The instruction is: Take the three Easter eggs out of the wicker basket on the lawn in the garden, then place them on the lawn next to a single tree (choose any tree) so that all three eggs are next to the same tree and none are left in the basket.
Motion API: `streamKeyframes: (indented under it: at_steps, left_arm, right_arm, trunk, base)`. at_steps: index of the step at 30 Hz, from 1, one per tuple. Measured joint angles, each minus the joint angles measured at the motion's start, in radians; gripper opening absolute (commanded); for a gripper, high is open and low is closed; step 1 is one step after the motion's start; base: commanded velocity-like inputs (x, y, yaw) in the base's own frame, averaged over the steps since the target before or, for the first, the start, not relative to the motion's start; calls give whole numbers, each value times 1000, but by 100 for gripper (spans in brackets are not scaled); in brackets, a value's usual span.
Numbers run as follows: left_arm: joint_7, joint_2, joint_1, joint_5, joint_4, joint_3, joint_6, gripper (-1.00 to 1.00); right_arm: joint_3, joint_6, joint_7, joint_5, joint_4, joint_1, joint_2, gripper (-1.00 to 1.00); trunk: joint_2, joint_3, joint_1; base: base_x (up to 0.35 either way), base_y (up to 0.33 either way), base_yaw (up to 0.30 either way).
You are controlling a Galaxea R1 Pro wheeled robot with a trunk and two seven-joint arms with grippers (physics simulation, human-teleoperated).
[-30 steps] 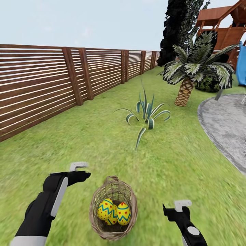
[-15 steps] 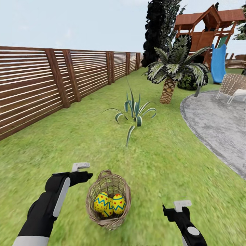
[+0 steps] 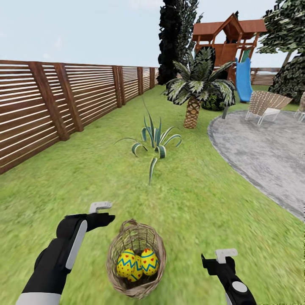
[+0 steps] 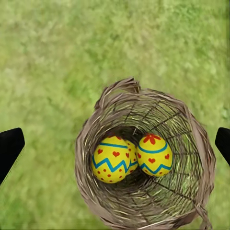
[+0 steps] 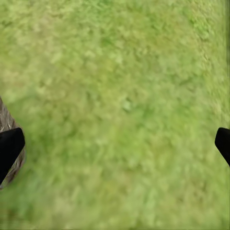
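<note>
The wicker basket (image 3: 135, 283) stands on the lawn (image 3: 203, 199) between my two arms. In it lie the three Easter eggs, yellow with red marks and blue zigzags: one (image 3: 126, 262), one (image 3: 149, 261), and a third (image 3: 136, 274) half hidden between them. In the left wrist view the basket (image 4: 191, 191) sits straight below, with three eggs (image 4: 111, 160) (image 4: 153, 155) showing. My left gripper (image 3: 106, 219) hovers just left of the rim, open, its fingertips (image 4: 9, 148) wide apart. My right gripper (image 3: 207, 263) is open over bare grass right of the basket. A tree (image 3: 283, 27) with mottled foliage stands far right.
A spiky agave (image 3: 154, 140) and a small palm (image 3: 197, 91) grow ahead on the grass. A wooden fence (image 3: 63, 101) runs along the left. Grey paving (image 3: 262, 152) with a woven lounge chair (image 3: 264, 103) lies to the right. Behind are a near-black tree (image 3: 173, 38) and a playhouse with a slide (image 3: 242, 78).
The camera has swung to the right, bringing the paving, chair and far tree into view. Both arms and the basket keep their places in the picture.
</note>
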Motion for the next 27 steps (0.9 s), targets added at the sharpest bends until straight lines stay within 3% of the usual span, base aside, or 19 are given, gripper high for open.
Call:
streamKeyframes:
  at_steps: [9, 15, 27]
  left_arm:
    - [0, 2, 1, -1, 0, -7, -1, 100]
    - [-3, 9, 2, -1, 0, -63, -2, 100]
    - [-4, 6, 1, -2, 0, -74, -3, 100]
  right_arm:
    - [1, 0, 0, 0, 1, 0, 1, 100]
    - [1, 0, 0, 0, 0, 0, 1, 100]
    - [1, 0, 0, 1, 0, 0, 1, 100]
  trunk:
    - [0, 4, 0]
    - [0, 4, 0]
    - [0, 5, 0]
  base:
    - [167, 261, -136]
    - [34, 34, -5]
    - [1, 28, -62]
